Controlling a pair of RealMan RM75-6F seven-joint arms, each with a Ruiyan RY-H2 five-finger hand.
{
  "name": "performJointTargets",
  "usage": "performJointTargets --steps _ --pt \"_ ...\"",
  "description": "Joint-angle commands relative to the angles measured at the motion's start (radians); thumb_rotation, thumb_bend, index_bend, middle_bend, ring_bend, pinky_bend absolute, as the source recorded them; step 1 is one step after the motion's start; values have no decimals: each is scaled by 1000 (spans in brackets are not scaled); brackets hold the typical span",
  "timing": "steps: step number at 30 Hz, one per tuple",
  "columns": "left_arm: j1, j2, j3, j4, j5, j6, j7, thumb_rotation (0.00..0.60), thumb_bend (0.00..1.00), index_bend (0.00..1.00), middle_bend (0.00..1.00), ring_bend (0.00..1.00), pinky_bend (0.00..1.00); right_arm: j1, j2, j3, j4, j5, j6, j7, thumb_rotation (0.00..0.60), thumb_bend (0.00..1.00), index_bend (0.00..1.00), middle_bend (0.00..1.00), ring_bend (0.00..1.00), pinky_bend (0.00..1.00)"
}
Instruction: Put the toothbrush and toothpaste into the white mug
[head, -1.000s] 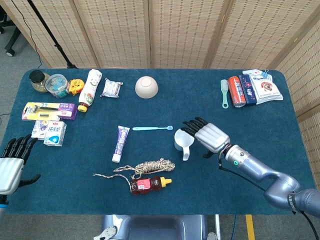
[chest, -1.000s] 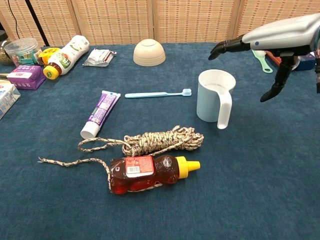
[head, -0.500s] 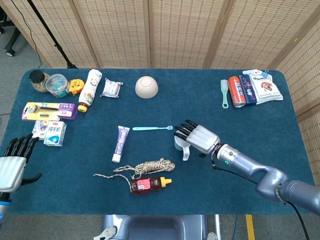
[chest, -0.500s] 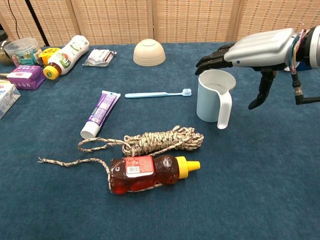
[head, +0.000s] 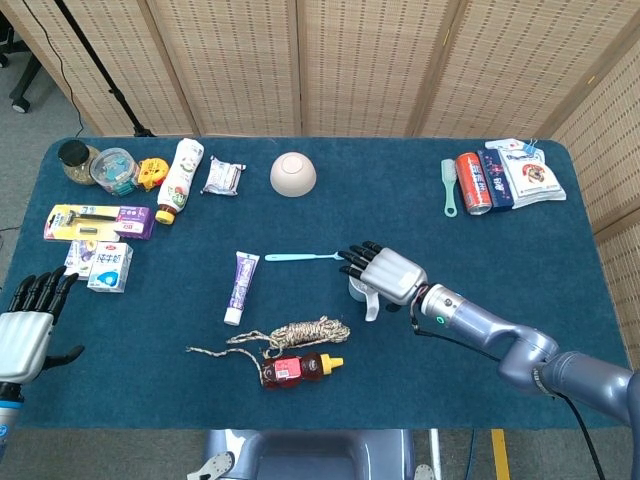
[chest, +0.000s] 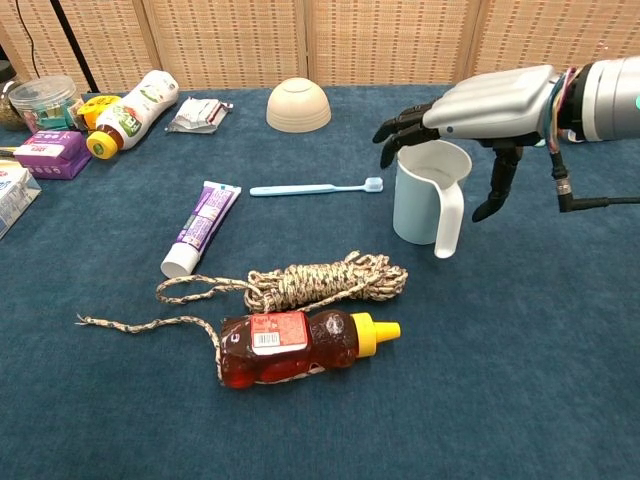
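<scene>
The white mug (chest: 428, 195) stands upright mid-table, handle toward me; the head view shows only its handle and lower rim (head: 367, 296). My right hand (chest: 482, 104) (head: 384, 272) hovers open just above the mug, fingers spread and pointing left past its rim, thumb hanging down on the right. A light blue toothbrush (chest: 316, 187) (head: 305, 257) lies flat just left of the mug. The purple and white toothpaste tube (chest: 201, 226) (head: 241, 286) lies further left. At the lower left edge of the head view my left hand (head: 28, 327) hangs open, holding nothing.
A coiled rope (chest: 320, 282) and a red honey bottle (chest: 300, 346) lie in front of the mug. An upturned bowl (chest: 298, 105), a packet (chest: 199, 114), bottle (chest: 132, 110) and boxes (head: 100, 222) fill the back left. A can and packets (head: 505, 178) sit at the back right.
My right hand has moved left, from beside the mug's right to over its mouth, fingers now past the rim. The left hand has barely shifted.
</scene>
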Motion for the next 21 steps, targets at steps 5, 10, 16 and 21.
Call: performJointTargets --steps 5,10,16,21 --pt "0 2 0 0 -1 1 -4 600 92 0 0 0 0 -2 -66 -13 76 -29 106 26 600 347 483 362 223 382" --pt "-1 3 1 0 0 0 -8 600 92 0 0 0 0 -4 -93 -22 117 -43 159 36 600 418 521 428 285 465" --pt "-2 6 1 0 -1 -2 -12 600 92 0 0 0 0 1 -88 -32 112 -57 199 48 600 442 530 438 291 481" --pt "-5 4 3 -1 0 -8 -7 600 92 0 0 0 0 22 -64 -28 52 -74 213 13 600 445 530 438 291 481"
